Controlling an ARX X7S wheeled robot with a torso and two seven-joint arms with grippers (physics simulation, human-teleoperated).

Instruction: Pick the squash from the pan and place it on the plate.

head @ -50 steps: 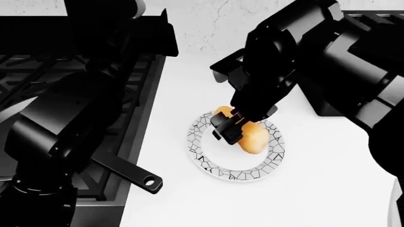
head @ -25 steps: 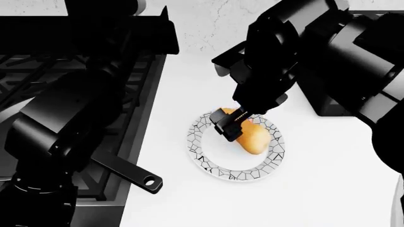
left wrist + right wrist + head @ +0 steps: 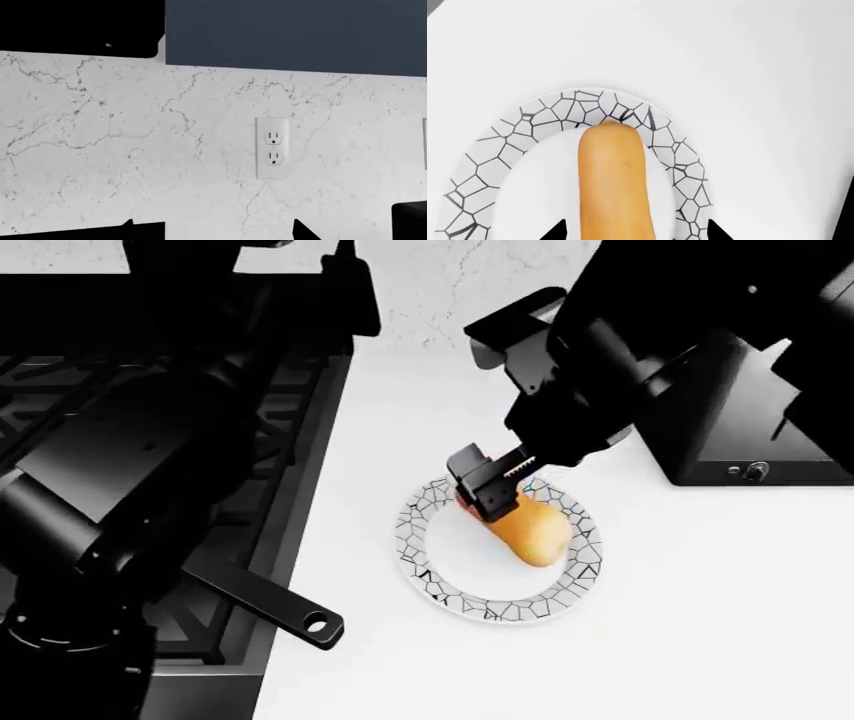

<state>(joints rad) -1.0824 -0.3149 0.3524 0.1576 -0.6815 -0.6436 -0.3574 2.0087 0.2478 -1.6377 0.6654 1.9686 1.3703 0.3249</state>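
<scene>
The orange-tan squash (image 3: 535,531) lies on its side on the white plate with the black mosaic rim (image 3: 430,575). My right gripper (image 3: 489,487) hangs over the squash's far end, open. In the right wrist view the squash (image 3: 614,175) runs between the two fingertips without touching them, and my right gripper (image 3: 635,231) holds nothing above the plate (image 3: 490,152). Of the black pan only its handle (image 3: 267,600) shows; my left arm hides the rest. My left gripper (image 3: 213,229) is open and faces the wall.
Black stove grates (image 3: 304,430) lie to the left of the white counter (image 3: 681,630). A black box-shaped appliance (image 3: 747,445) stands at the back right. A white wall outlet (image 3: 272,148) sits on the marble backsplash.
My right arm has drawn up and back toward the far right, off the squash's middle. The squash stays lying on the plate. The left arm shifted slightly.
</scene>
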